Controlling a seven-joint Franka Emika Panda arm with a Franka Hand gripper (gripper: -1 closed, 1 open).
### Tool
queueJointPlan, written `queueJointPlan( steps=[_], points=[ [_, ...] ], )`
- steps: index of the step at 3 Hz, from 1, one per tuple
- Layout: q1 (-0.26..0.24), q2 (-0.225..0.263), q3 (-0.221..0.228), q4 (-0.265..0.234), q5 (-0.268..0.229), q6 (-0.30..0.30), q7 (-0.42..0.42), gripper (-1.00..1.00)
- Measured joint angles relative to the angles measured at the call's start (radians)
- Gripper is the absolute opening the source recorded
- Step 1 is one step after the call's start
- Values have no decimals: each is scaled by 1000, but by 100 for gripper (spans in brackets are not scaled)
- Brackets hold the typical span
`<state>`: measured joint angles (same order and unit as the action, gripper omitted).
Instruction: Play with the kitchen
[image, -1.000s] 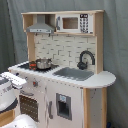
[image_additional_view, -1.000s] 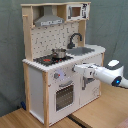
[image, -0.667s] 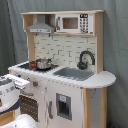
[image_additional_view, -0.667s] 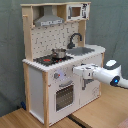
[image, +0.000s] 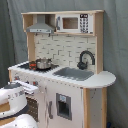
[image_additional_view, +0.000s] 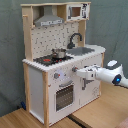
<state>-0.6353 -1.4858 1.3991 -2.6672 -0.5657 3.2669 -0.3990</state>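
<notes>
The kitchen (image_additional_view: 55, 65) stands on the wooden floor (image_additional_view: 30, 119) against a grey curtain (image: 115, 50), pot (image_additional_view: 59, 52) on its stove, and the gripper (image_additional_view: 80, 73) is right at the knobs up front, can't tell if it's open or closed.

My arm (image_additional_view: 111, 76) reads glossy white with rounded, bulbous link housings. I see a small blue light spot on the joint near the second exterior view's right edge. The end effector (image_additional_view: 83, 73) is a white, narrowing block. No cables visible to me.
</notes>
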Motion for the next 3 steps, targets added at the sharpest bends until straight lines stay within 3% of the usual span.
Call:
queueJointPlan(
  steps=[1,2,3],
  points=[
    [-71,0,2,-5,0,73,-21,100],
    [-120,-1,43,73,0,85,-45,100],
    [-192,0,48,139,10,95,-27,100]
  ],
)
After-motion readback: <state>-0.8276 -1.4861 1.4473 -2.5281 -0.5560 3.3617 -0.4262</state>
